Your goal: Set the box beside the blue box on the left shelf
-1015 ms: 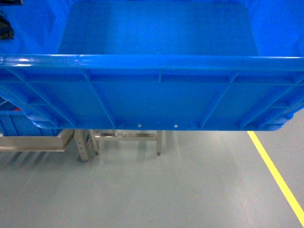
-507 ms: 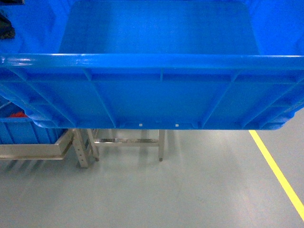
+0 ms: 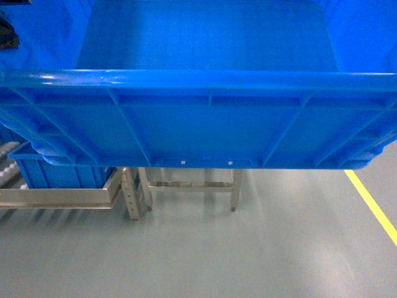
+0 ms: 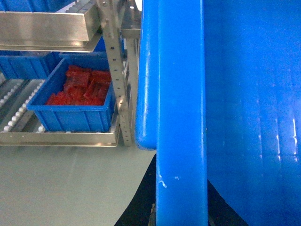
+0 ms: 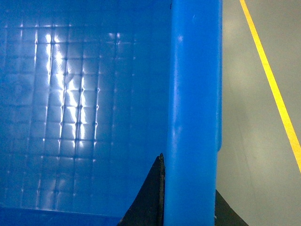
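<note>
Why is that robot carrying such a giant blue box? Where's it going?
The robot holds the big blue box up off the floor, its left gripper clamped on one side rim and its right gripper on the other. The box is empty. Ahead on the left is the roller shelf, where a smaller blue box of red parts sits. The big box isn't on the shelf yet.

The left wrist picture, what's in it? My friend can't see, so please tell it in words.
A big blue box fills the right side, its thick rim running up the middle, with the dark left claw clamped on the rim at the bottom. To the left, a smaller blue box of red parts sits on a metal shelf with white rollers, above grey floor.
</note>
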Tool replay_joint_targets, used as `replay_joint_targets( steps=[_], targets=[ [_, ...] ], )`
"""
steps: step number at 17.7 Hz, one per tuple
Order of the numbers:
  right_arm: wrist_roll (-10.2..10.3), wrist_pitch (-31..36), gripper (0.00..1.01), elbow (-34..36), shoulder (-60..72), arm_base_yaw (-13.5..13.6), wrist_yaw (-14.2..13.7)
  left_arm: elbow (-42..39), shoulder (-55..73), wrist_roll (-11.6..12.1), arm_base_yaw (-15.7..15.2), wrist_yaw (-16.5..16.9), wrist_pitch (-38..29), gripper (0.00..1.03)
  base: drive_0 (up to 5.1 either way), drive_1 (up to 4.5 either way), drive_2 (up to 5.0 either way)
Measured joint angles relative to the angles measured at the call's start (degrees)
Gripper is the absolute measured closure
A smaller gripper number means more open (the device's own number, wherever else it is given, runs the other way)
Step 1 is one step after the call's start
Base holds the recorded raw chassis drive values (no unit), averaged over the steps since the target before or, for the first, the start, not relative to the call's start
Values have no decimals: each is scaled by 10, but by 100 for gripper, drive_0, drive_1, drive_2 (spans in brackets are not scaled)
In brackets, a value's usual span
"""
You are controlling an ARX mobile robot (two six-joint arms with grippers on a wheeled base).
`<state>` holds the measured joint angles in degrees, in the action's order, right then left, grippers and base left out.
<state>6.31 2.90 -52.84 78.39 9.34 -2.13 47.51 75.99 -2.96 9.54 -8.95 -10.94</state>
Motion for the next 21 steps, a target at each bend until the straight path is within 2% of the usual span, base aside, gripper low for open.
replay_joint_targets(
  steps=[21],
  targets=[
    [0,0,94,0,0,0,2,0,0,0,-2,2,0,97,-498,239,239]
  ],
)
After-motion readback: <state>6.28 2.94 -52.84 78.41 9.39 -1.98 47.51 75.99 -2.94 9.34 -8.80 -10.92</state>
